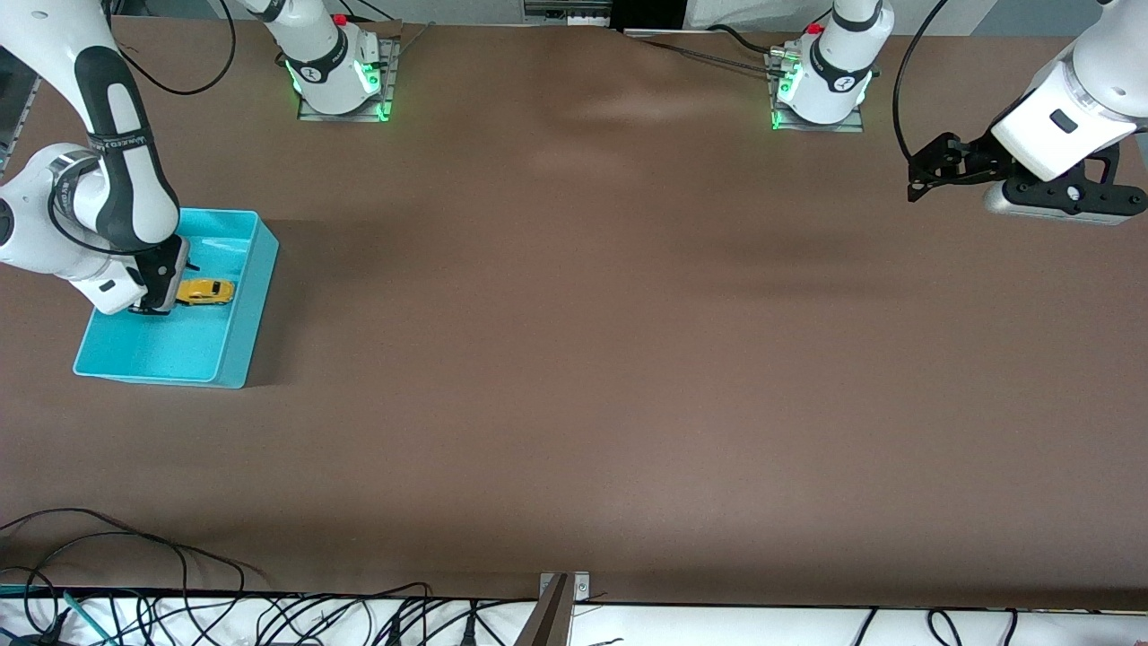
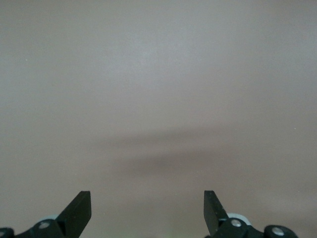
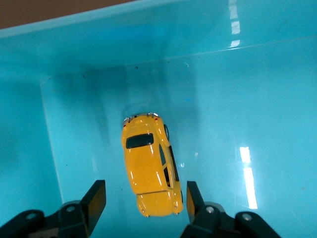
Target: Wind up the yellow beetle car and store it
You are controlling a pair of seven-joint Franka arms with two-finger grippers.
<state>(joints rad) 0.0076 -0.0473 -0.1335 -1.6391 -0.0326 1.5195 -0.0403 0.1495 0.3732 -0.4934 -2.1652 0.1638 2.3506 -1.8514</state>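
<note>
The yellow beetle car (image 1: 205, 292) lies on the floor of the turquoise bin (image 1: 240, 305) at the right arm's end of the table. In the right wrist view the car (image 3: 148, 163) rests on its wheels, one end between my fingers with a clear gap on the left side only. My right gripper (image 1: 152, 308) (image 3: 144, 198) is open inside the bin, low over the car's end. My left gripper (image 1: 924, 175) (image 2: 147, 206) is open and empty, waiting in the air over bare table at the left arm's end.
The brown table (image 1: 574, 359) stretches wide between the bin and the left arm. Both arm bases (image 1: 336, 72) (image 1: 821, 85) stand along the table's edge farthest from the front camera. Cables (image 1: 179, 610) lie along the edge nearest it.
</note>
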